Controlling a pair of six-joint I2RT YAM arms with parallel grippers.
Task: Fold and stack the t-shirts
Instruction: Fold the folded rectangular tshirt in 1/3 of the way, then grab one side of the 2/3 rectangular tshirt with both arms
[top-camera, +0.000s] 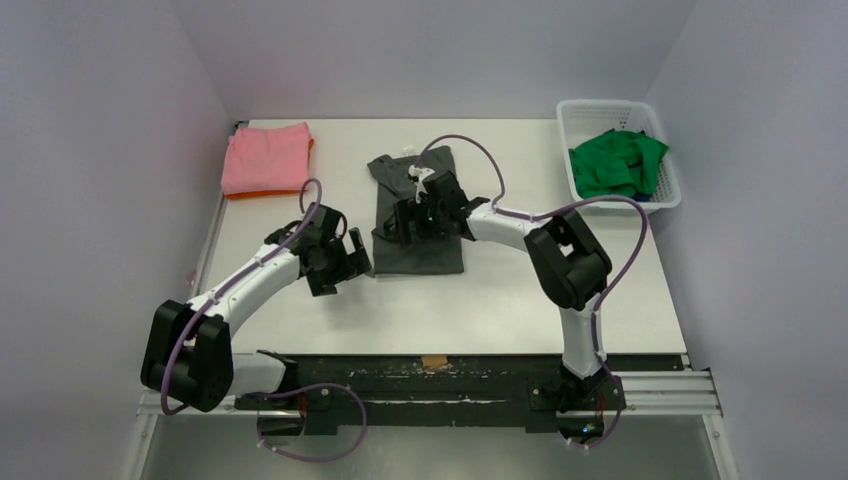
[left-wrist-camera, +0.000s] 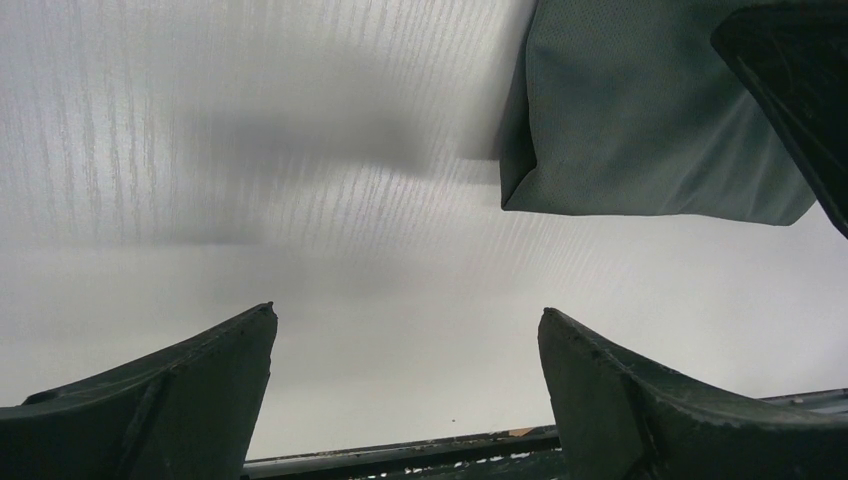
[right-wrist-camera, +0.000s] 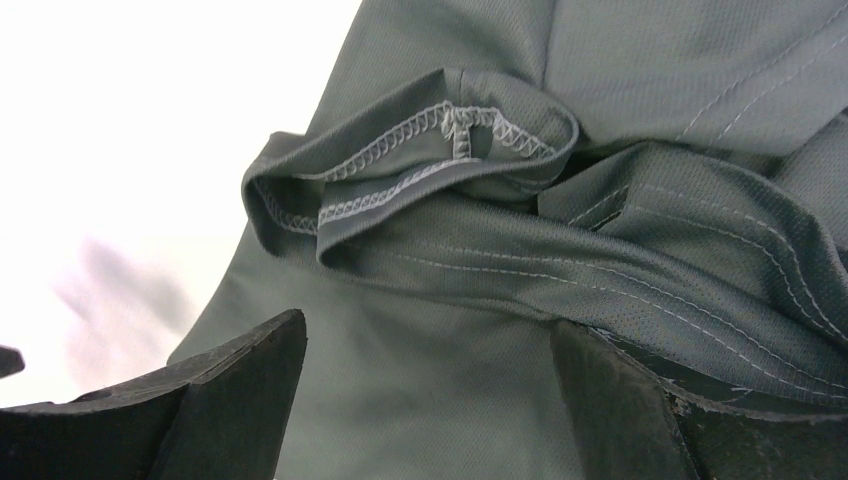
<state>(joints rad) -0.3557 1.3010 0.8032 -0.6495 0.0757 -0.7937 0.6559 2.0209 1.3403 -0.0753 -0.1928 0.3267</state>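
You are folding the soft dark grey t-shirt (top-camera: 437, 255), lying in the middle of the white table (top-camera: 520, 290). Both tools are wide open: the right gripper (right-wrist-camera: 425, 330) over its bunched sleeve, the left gripper (left-wrist-camera: 405, 320) beside the shirt. Next, you likely pinch that sleeve.

The gripper (left-wrist-camera: 408, 310) is wide open. Its two dark fingers (left-wrist-camera: 200, 400) stick up from the bottom, far apart, with nothing between them. Under them is the white table (left-wrist-camera: 250, 150) with a soft grey shadow on it. A folded corner of the grey shirt (left-wrist-camera: 650, 120) lies flat at the top right. A dark shape (left-wrist-camera: 800, 80) covers the shirt's far right side. A dark strip (left-wrist-camera: 400, 455) runs along the bottom.
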